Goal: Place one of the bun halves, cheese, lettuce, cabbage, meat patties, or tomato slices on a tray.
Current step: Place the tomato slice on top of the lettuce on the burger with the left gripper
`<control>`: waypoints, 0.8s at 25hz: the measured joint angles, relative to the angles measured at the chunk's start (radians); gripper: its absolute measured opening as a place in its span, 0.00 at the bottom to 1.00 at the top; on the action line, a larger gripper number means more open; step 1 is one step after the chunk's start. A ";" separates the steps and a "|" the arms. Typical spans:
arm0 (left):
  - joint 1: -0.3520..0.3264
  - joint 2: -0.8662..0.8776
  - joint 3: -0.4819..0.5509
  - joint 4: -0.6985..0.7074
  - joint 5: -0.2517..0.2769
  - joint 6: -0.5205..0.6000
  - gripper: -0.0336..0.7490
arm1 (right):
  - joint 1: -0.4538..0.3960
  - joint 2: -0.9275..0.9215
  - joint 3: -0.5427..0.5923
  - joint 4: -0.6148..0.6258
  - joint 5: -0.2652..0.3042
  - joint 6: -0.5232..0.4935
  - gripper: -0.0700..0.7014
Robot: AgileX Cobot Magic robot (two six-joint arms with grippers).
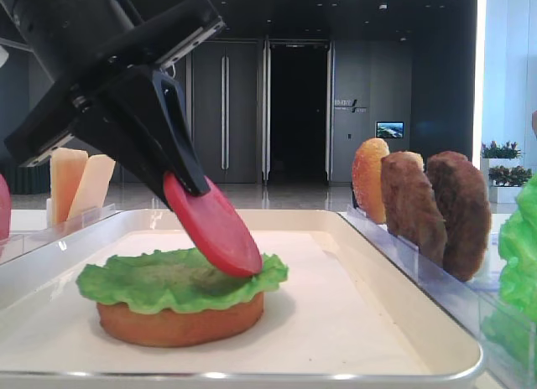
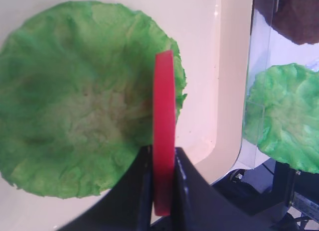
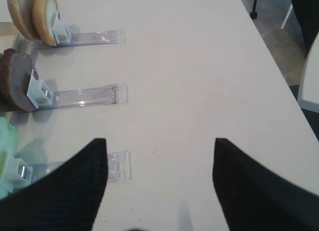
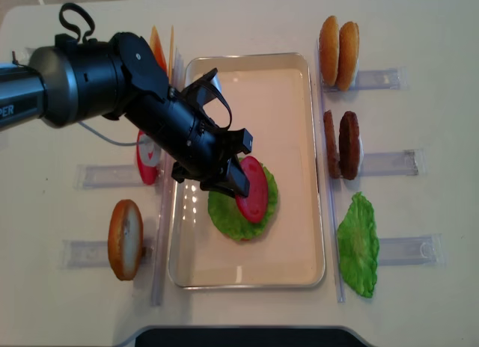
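My left gripper (image 1: 189, 184) (image 2: 163, 152) (image 4: 238, 179) is shut on a red tomato slice (image 1: 214, 225) (image 2: 163, 116) (image 4: 253, 188), held on edge and tilted. The slice's lower rim reaches the green lettuce (image 1: 168, 280) (image 2: 75, 106) (image 4: 224, 216), which lies on an orange-brown bun half (image 1: 180, 322) in the off-white tray (image 1: 403, 322) (image 4: 292, 100). Off to the right, my right gripper (image 3: 159, 140) stands open over bare table with nothing between its fingers.
Clear racks flank the tray. On the right are two bun halves (image 4: 338, 42), meat patties (image 4: 341, 145) (image 1: 436, 209) and another lettuce leaf (image 4: 358, 246). On the left are cheese (image 1: 75, 184), a tomato slice (image 4: 146, 164) and a bun half (image 4: 125, 238).
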 joint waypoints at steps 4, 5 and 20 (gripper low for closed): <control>0.000 0.005 0.000 0.000 -0.005 0.000 0.11 | 0.000 0.000 0.000 0.000 0.000 0.000 0.69; 0.000 0.005 0.000 0.000 -0.005 0.000 0.11 | 0.000 0.000 0.000 0.000 0.000 0.000 0.69; 0.000 -0.019 0.000 0.072 0.024 -0.067 0.85 | 0.000 0.000 0.000 0.000 0.000 0.000 0.69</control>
